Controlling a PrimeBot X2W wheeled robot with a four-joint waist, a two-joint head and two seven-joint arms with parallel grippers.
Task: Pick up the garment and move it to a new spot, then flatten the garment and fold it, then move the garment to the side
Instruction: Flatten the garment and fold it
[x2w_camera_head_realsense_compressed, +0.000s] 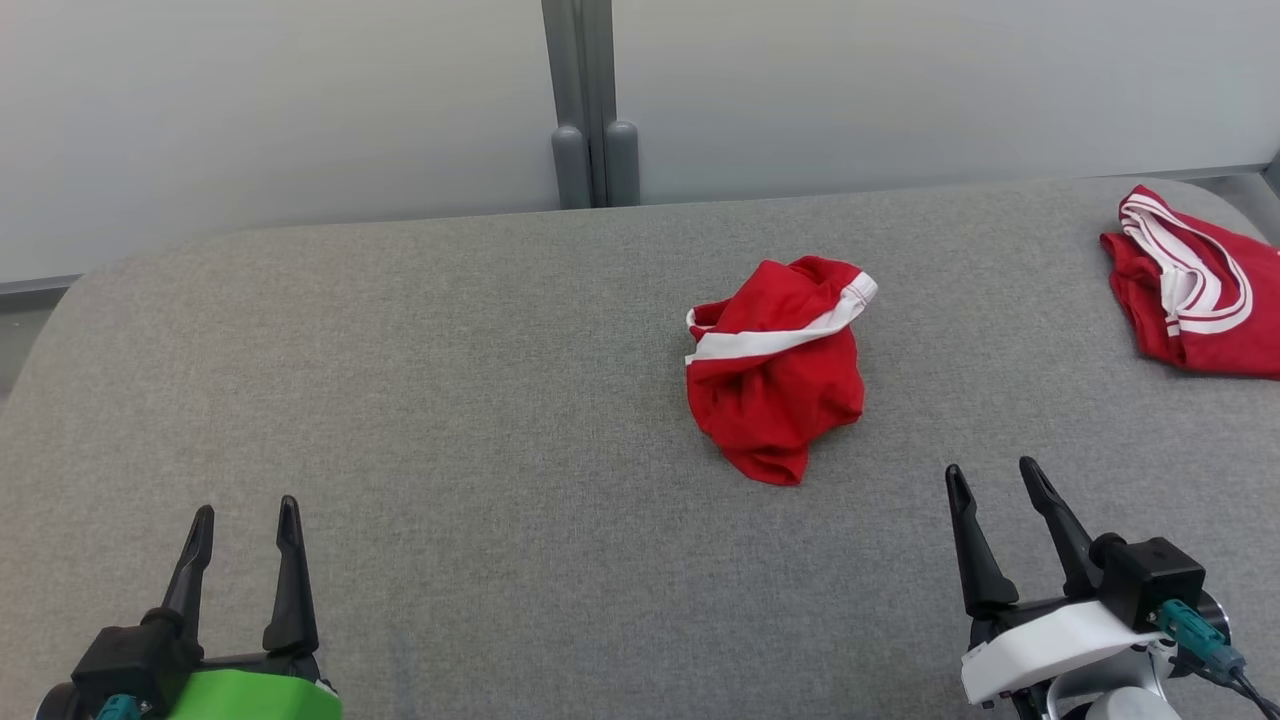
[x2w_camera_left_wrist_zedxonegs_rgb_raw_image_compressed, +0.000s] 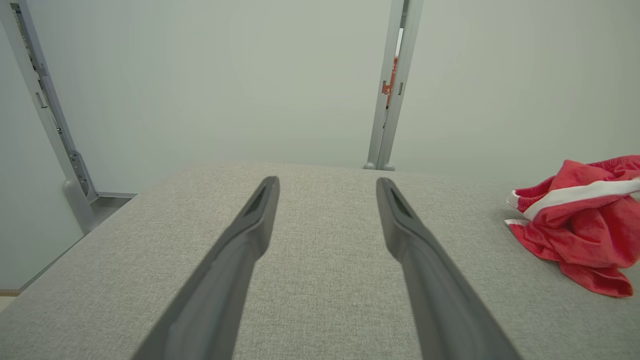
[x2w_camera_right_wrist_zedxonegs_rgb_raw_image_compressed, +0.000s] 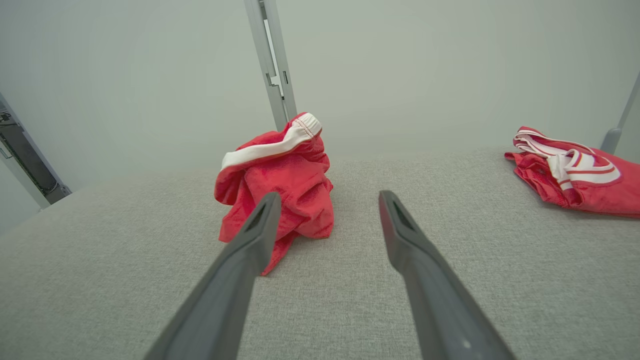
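From where I stand, the garment (x2w_camera_head_realsense_compressed: 775, 375) lies in a crumpled heap on the grey fabric worktop (x2w_camera_head_realsense_compressed: 450, 400), a little right of the middle and toward the far edge. It is bright red, with a white band running across its upper folds and one end drooping toward the robot. The left gripper (x2w_camera_head_realsense_compressed: 246, 508) hovers at the near left of the worktop, well apart from the heap, its two dark fingers (x2w_camera_head_realsense_compressed: 290, 580) spread wide with only bare grey cloth between them. The right gripper (x2w_camera_head_realsense_compressed: 992, 468) sits at the near right, closer to the garment but not touching it. Its fingers (x2w_camera_head_realsense_compressed: 975, 560) are likewise parted and hold nothing, and they point up the worktop just to the right of the heap. A second red garment (x2w_camera_head_realsense_compressed: 1185, 290) with white stripes lies flatter at the far right corner, clear of the first. Behind the worktop stands a pale wall (x2w_camera_head_realsense_compressed: 300, 100) with a grey upright post (x2w_camera_head_realsense_compressed: 592, 120) rising at about its middle.
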